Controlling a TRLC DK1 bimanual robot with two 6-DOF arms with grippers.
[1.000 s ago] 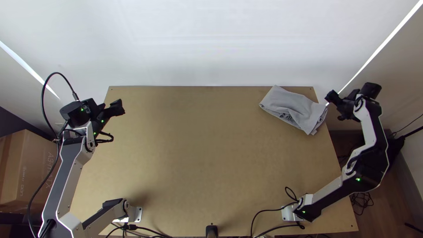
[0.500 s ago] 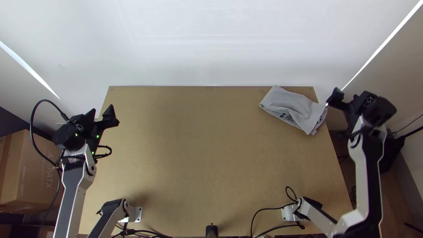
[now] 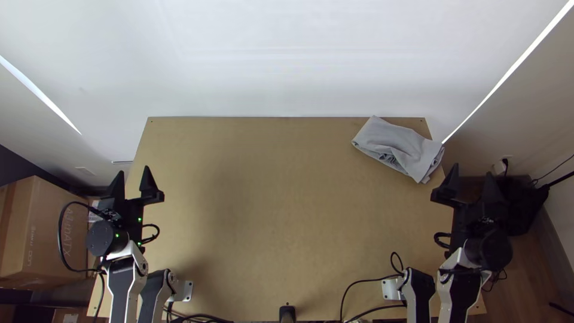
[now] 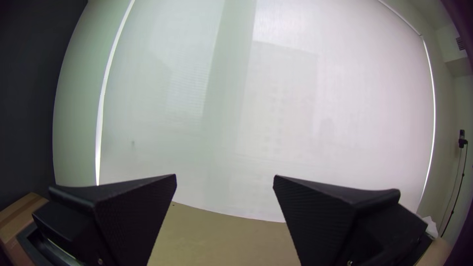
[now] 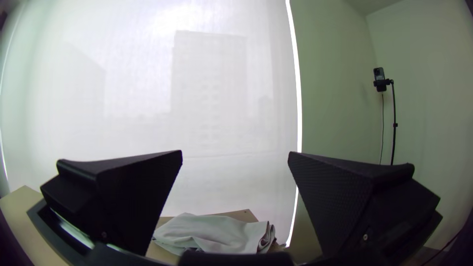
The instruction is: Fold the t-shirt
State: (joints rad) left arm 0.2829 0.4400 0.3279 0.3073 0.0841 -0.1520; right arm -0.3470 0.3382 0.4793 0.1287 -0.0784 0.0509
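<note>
The grey t-shirt (image 3: pixel 399 146) lies folded into a compact bundle at the table's far right corner, its layered edges showing along the near side. Over the table's left edge, my left gripper (image 3: pixel 134 177) stands open and empty. My right gripper (image 3: pixel 472 174) is beyond the right edge, nearer than the cloth and apart from it, also open. In the left wrist view the left gripper (image 4: pixel 224 178) has its two fingers wide apart. In the right wrist view the t-shirt (image 5: pixel 214 233) appears between and beyond the spread fingers of the right gripper (image 5: pixel 235 153).
The wooden table (image 3: pixel 281 209) has bare surface across its middle. A cardboard box (image 3: pixel 45 230) stands off the left side. Black cables (image 3: pixel 373 280) run along the near edge. Behind the table is a pale blind (image 3: pixel 287 60); a phone on a stand (image 5: pixel 380 80) is at the right.
Both arms have drawn back toward the table's near side, their grippers now pointing away from the bases. The left gripper's fingers are still wide apart. The t-shirt has not moved.
</note>
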